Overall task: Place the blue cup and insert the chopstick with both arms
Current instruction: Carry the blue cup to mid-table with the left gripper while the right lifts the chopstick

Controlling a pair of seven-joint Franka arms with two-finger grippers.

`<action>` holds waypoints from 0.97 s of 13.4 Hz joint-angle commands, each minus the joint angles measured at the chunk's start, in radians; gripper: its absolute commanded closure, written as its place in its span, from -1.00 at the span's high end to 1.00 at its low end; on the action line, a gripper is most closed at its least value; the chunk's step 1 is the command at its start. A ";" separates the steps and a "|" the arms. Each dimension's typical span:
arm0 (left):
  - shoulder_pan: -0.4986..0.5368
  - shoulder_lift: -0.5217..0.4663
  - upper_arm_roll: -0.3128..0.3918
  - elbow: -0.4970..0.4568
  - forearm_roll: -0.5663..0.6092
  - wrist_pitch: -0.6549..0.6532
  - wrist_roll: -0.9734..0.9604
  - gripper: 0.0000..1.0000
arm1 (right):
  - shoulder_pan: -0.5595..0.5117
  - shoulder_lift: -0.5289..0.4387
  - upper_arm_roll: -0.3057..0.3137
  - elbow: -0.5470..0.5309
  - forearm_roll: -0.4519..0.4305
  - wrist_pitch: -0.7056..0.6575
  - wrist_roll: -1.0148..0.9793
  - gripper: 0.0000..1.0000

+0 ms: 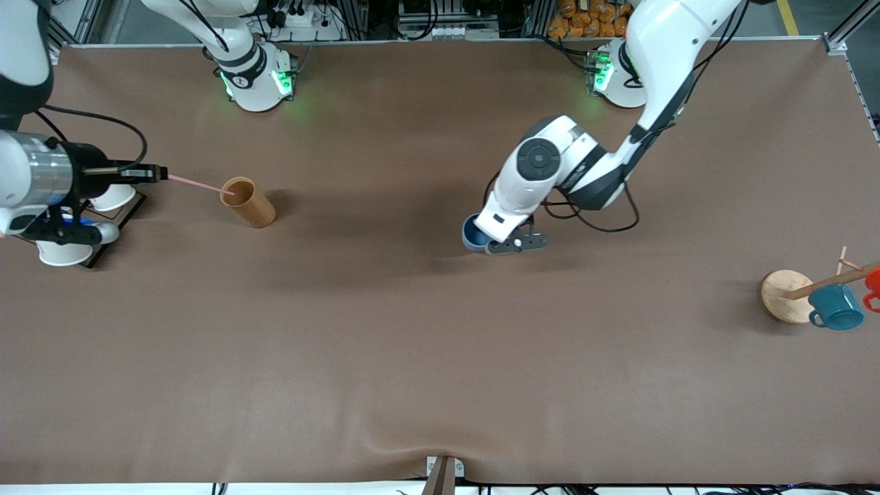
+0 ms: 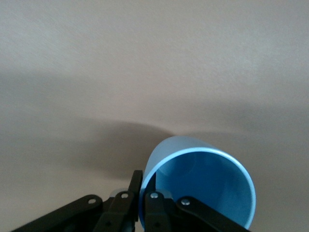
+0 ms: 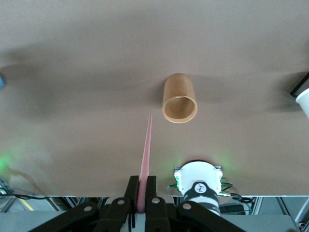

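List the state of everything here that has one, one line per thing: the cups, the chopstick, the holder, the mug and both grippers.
Blue cup: upright, held by its rim, mid-table.
Left gripper: shut on the blue cup's wall.
Chopstick: held in the air, tip pointing steeply down toward the holder.
Right gripper: shut on the chopstick.
Tan holder: standing, empty.
Teal mug: hanging on the rack's peg.
White cups: upside down on a dark tray.

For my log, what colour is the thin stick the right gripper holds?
Pale pink thin stick, clearest in the right wrist view.
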 commanded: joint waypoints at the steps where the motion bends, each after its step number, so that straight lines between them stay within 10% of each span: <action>1: -0.053 0.037 0.007 0.054 0.040 0.005 -0.091 -1.00 | 0.004 0.038 0.063 0.025 0.028 0.062 0.155 -1.00; 5: -0.100 0.073 0.016 0.075 0.091 0.021 -0.152 -0.95 | 0.030 0.106 0.068 -0.003 0.233 0.214 0.366 -1.00; 9: -0.106 0.069 0.015 0.086 0.126 0.019 -0.206 1.00 | 0.122 0.140 0.068 -0.003 0.301 0.321 0.556 -1.00; 13: -0.084 -0.029 0.010 0.090 0.114 -0.031 -0.229 1.00 | 0.197 0.163 0.068 -0.058 0.400 0.448 0.731 -1.00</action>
